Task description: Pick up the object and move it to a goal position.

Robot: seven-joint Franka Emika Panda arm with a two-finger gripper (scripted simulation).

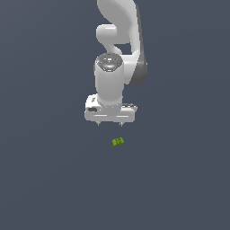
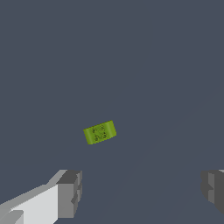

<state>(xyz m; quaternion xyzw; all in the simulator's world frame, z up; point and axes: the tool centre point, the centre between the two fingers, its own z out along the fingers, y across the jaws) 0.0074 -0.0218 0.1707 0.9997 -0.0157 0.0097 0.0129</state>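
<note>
The object, a tiny lime-green oblong block [image 1: 118, 142] with darker grooves, lies on the flat dark grey floor [image 1: 54, 179]. It also shows in the wrist view [image 2: 99, 132], lying apart from the fingers. My gripper [image 1: 109, 124] hangs on the white arm just above and slightly to the exterior view's left of the block, not touching it. In the wrist view the two grey fingertips [image 2: 70, 193] stand wide apart with nothing between them, so my gripper [image 2: 142, 192] is open and empty.
The white arm [image 1: 117, 40] rises behind the gripper toward the top of the exterior view. The dark grey floor surrounds the block on all sides. No goal marker shows.
</note>
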